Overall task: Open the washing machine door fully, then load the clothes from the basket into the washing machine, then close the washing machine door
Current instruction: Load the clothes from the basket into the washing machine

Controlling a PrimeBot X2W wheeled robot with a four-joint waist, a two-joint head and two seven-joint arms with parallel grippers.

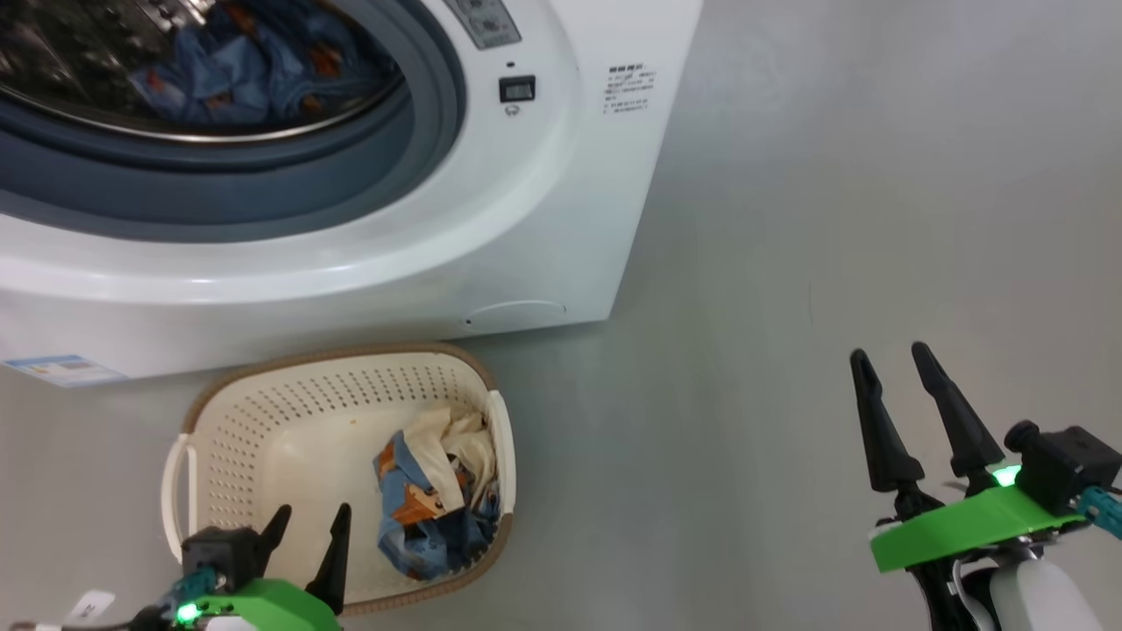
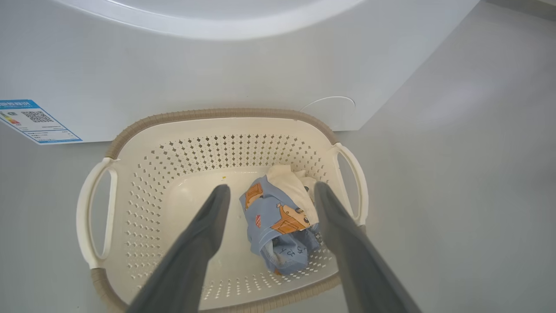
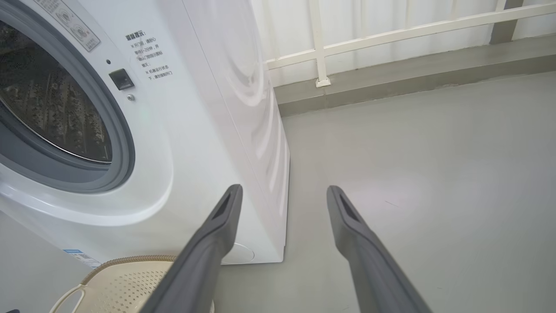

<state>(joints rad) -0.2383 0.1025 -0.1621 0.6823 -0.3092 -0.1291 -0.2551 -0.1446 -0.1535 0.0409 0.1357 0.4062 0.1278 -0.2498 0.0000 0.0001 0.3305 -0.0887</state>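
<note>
The white washing machine (image 1: 526, 219) stands with its round mouth uncovered; its door is out of view. Blue printed clothes (image 1: 254, 74) lie inside the steel drum. On the floor before it sits the cream basket (image 1: 263, 412), holding a bundle of blue printed and cream clothes (image 1: 434, 491) at its right side. My left gripper (image 1: 311, 519) hovers open over the basket's near rim; in the left wrist view the left gripper (image 2: 269, 191) frames the clothes (image 2: 278, 221) from above, apart from them. Off to the right, over bare floor, my right gripper (image 1: 890, 355) is open and holds nothing.
Grey floor (image 1: 833, 219) spreads right of the machine. A low grey kerb with a white railing (image 3: 391, 39) runs behind it. A blue label (image 1: 57, 368) and a round cap (image 1: 517, 311) sit low on the machine's front. The basket's corner (image 3: 121, 282) lies below the machine.
</note>
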